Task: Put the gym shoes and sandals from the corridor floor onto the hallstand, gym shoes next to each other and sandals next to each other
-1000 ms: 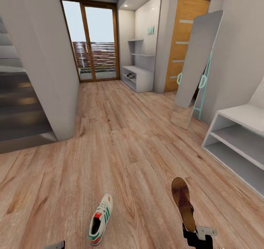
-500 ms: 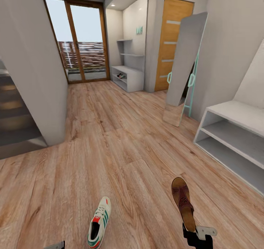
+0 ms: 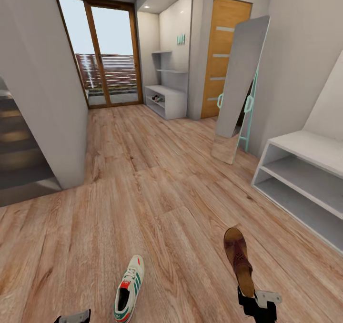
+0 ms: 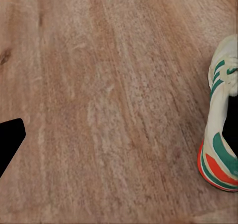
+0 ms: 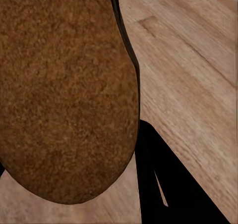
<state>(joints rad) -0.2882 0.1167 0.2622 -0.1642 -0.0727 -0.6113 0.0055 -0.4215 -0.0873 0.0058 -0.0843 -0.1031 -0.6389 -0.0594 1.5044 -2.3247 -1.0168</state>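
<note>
Sandal [image 3: 239,262] stayed clamped in the right gripper [image 3: 257,304], lifted. View had steadied, so reaching for the gym shoe with the left gripper seemed next. Left gripper's [image 3: 72,317] state was unclear.

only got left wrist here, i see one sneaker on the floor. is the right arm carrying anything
observer: Yes. The right gripper is shut on a sandal, held at the heel with the toe pointing away from the robot.
operator: ok where's the hallstand
observer: The hallstand is at the far end of the corridor, just right of the glass doors.
operator: anything nearer on the right
observer: A plain bench with two open shelves stands at the near right, against the wall.
</note>
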